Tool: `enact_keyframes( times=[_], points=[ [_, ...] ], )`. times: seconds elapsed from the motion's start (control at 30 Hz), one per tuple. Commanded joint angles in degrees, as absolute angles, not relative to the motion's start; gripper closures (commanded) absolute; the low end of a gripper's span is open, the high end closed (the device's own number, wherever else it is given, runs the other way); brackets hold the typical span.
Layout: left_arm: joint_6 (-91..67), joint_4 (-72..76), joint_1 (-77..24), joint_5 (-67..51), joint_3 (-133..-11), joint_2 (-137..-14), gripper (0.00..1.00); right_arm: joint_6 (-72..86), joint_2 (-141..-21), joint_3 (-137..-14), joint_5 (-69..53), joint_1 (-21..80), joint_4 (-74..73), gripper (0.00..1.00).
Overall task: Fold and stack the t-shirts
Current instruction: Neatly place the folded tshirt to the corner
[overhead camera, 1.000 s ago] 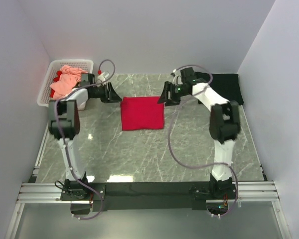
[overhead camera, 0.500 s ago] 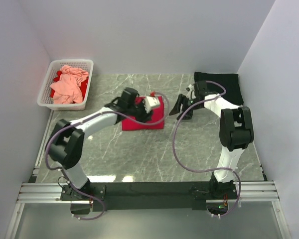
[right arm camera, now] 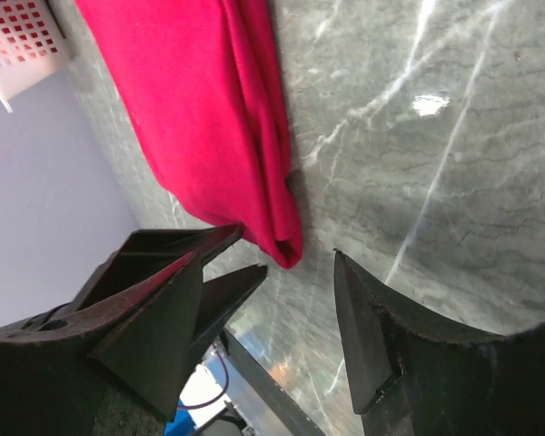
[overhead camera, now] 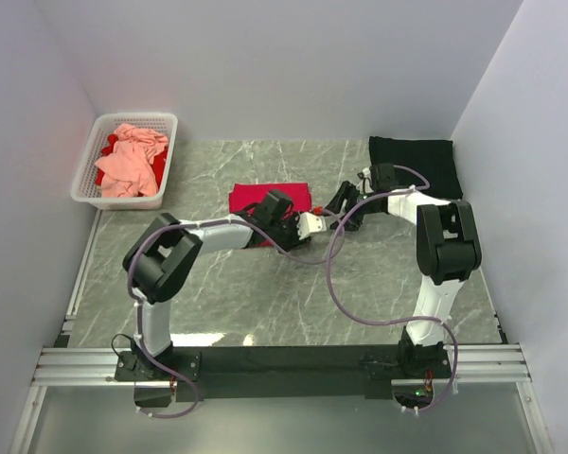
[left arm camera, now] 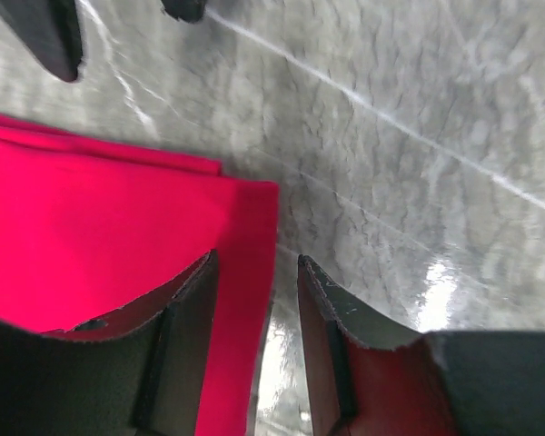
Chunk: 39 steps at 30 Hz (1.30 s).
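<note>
The crimson-red t-shirt point(overhead camera: 265, 197) lies folded on the marble table, its near part hidden under my left arm. My left gripper point(overhead camera: 295, 234) is at its near right corner. In the left wrist view the gripper point(left arm camera: 254, 309) is open, low over the table, with the red shirt's edge point(left arm camera: 118, 218) between the jaws. My right gripper point(overhead camera: 341, 203) is just right of the shirt and open point(right arm camera: 272, 318), with the shirt's folded corner point(right arm camera: 209, 109) ahead of the jaws. The black t-shirt point(overhead camera: 417, 163) lies folded at the back right. The salmon-pink t-shirt point(overhead camera: 128, 159) is crumpled in the basket.
The white lattice basket point(overhead camera: 137, 118) stands at the back left and also holds some red cloth point(overhead camera: 109, 144); its corner shows in the right wrist view point(right arm camera: 18, 36). The two grippers are close together. Walls enclose the table on three sides.
My left arm has swung from the basket across to the red shirt's near right corner. My right gripper has shifted right and nearer, beside the shirt's right edge.
</note>
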State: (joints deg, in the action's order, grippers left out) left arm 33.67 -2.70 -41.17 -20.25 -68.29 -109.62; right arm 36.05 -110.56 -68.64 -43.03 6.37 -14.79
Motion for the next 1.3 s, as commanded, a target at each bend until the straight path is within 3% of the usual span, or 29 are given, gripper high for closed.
enact_keyframes(
  times=[0.0,0.2,0.37,0.53,0.8,1.27],
  points=[
    [36.74,-0.44,-41.48,-21.97,-70.49,-111.35,0.54,38.5,-111.1,-67.5,-44.21,5.8,-10.64,0.34],
    [37.26,0.44,-41.49,-21.97,-71.98,-114.95,0.58,37.79,-110.83,-65.92,-43.95,5.1,-10.2,0.34],
    [35.43,0.18,-40.96,-23.28,-73.73,-115.67,0.85,41.38,-110.39,-61.63,-45.17,4.83,-5.37,0.33],
    [30.86,-2.02,-39.55,-27.06,-76.37,-114.96,0.99,48.15,-109.78,-56.96,-45.17,4.92,6.66,0.31],
    [24.79,-3.16,-37.71,-29.71,-80.86,-115.05,0.99,63.36,-112.32,-52.38,-41.93,7.11,25.63,0.25],
    [21.88,-1.93,-37.44,-30.85,-81.3,-114.61,0.99,75.58,-123.65,-60.11,-32.44,15.02,35.33,0.22]
  ],
)
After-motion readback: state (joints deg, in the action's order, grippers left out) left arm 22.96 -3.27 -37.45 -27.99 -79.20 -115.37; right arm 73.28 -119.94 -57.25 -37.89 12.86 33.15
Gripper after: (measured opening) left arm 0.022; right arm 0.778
